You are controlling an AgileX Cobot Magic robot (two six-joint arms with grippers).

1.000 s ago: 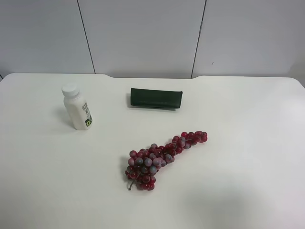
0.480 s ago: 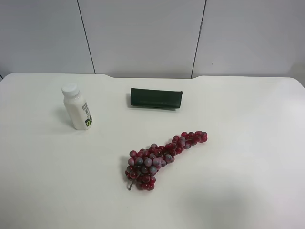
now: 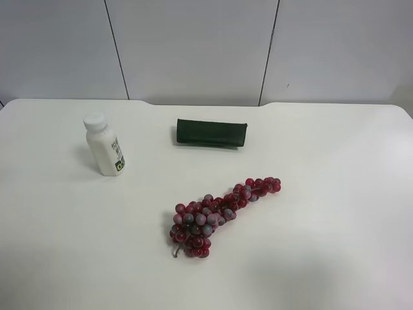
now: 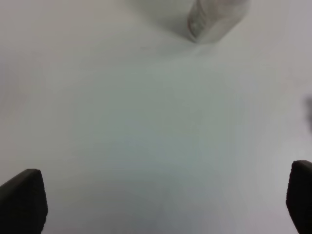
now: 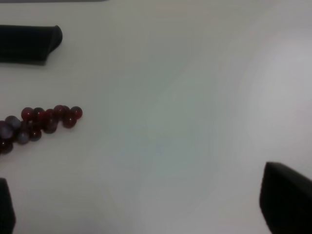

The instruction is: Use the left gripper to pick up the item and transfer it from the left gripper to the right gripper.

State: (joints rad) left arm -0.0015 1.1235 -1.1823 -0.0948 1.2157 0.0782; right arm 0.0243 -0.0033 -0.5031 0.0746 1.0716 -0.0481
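The left hand (image 4: 161, 202) is seen only through its own wrist camera. Its two black fingers (image 4: 22, 202) sit at opposite edges of that picture, spread wide apart, with bare white counter (image 3: 335, 194) between them and nothing in their hold. The hand faces down onto the counter; it does not touch the surface.

The white plastic bottle (image 4: 214, 19) lies ahead of those fingers, well apart from them and out beyond the open gap. It is blurred there, with only its lower body and a strip of label showing.

The right hand (image 5: 146, 207) is posed the same way. Its dark fingers (image 5: 287, 202) are far apart at the picture's corners, it holds nothing, and plain counter lies between them. Ahead of it and off to one side are the narrow end of the red grape bunch (image 5: 44, 119) and, farther out, one end of the dark green pouch (image 5: 29, 44).

In the exterior high view the bottle (image 3: 103, 145) stands upright with its white screw cap on and its label turned toward the pouch. It is at about 9 o'clock from the pouch (image 3: 211, 134) and about 10 o'clock from the grape bunch (image 3: 216, 213), well clear of both. The pouch lies flat at 12 o'clock from the grapes.
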